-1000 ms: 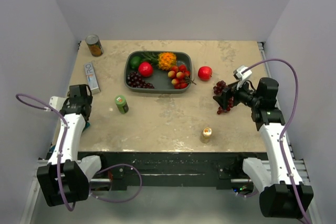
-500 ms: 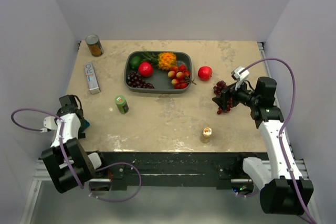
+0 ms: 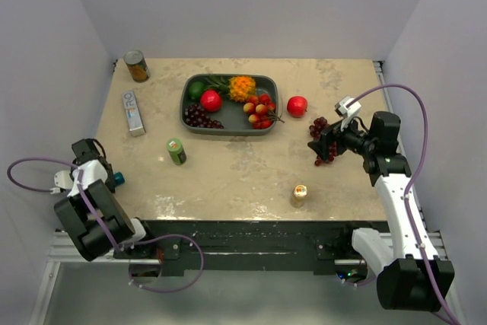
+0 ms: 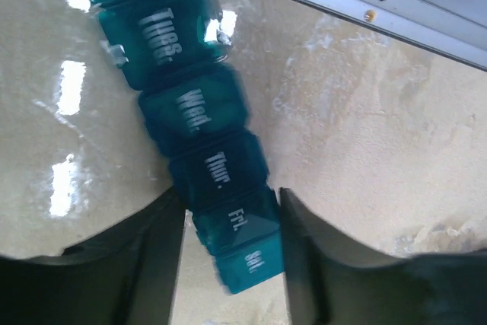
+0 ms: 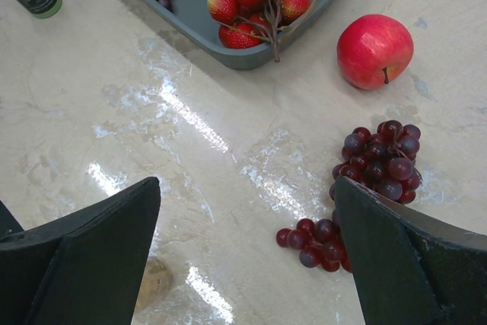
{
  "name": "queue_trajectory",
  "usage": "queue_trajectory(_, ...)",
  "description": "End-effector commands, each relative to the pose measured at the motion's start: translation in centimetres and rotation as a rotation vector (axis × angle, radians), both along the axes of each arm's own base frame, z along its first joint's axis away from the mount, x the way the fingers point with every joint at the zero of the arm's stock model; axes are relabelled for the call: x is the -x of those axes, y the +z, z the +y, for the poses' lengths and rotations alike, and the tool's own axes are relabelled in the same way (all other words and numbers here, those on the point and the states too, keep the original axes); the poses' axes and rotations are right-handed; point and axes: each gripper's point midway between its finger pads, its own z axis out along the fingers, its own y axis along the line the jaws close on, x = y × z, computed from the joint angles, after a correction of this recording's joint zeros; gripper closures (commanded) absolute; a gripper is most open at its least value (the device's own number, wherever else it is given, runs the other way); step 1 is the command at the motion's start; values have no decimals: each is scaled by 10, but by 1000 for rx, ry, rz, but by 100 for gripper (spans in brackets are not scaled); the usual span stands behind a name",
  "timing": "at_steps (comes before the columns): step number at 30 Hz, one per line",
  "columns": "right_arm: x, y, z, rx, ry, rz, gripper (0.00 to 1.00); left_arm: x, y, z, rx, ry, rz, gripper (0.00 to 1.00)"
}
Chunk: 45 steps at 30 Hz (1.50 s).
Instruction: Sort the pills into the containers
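Note:
The containers are a teal-blue pill-organiser strip (image 4: pixel 199 123) with day labels, lying on the table at its left edge; only its end shows in the top view (image 3: pixel 119 180). My left gripper (image 4: pixel 232 197) has its fingers on either side of the strip's Fri and Sat end, closed against it; in the top view it (image 3: pixel 109 177) sits at the left table edge. My right gripper (image 5: pixel 247 256) is open and empty, well above the table beside a bunch of dark grapes (image 5: pixel 380 159), and shows at the right in the top view (image 3: pixel 323 146). No loose pills show.
A dark grey fruit tray (image 3: pixel 186 109) stands at the back middle, a red apple (image 3: pixel 297 105) to its right. A small green bottle (image 3: pixel 176 151), a small gold-capped bottle (image 3: pixel 299 194), a flat box (image 3: pixel 133 112) and a can (image 3: pixel 137 65) stand on the table.
My left arm has come down and moved toward the table's front and slightly left, at the table's left edge, the organiser's end shifting slightly left with it. The right arm has barely moved.

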Motion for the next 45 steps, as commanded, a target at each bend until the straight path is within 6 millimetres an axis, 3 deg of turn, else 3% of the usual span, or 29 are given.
queue_trajectory(1, -3, 11, -1, 17, 4, -45, 1, 14, -16, -22, 85, -53, 34, 57)
queue_trajectory(5, -3, 14, 0, 17, 5, -51, 1, 13, -9, -34, 107, -87, -21, 67)
queue_trajectory(11, -3, 17, -1, 14, 2, -57, 1, 10, 1, -67, 138, -163, -88, 71)
queue_trajectory(20, 1, 29, 0, 13, 0, -91, 1, 5, -4, -171, 284, -310, -176, 73)
queue_trajectory(30, 3, 36, -1, 17, -4, -116, 1, 30, -9, -287, 381, -525, -133, 72)
queue_trajectory(33, 3, 36, -1, 19, -8, -116, 1, 36, -13, -320, 380, -582, -90, 68)
queue_trajectory(39, 4, 37, -3, 27, -15, -124, 1, 35, -15, -379, 359, -711, -60, 40)
queue_trajectory(40, 4, 37, -3, 27, -15, -124, 1, 34, -13, -384, 353, -736, -58, 34)
queue_trajectory(45, 3, 36, -3, 26, -13, -123, 1, 27, 1, -415, 353, -814, -85, 24)
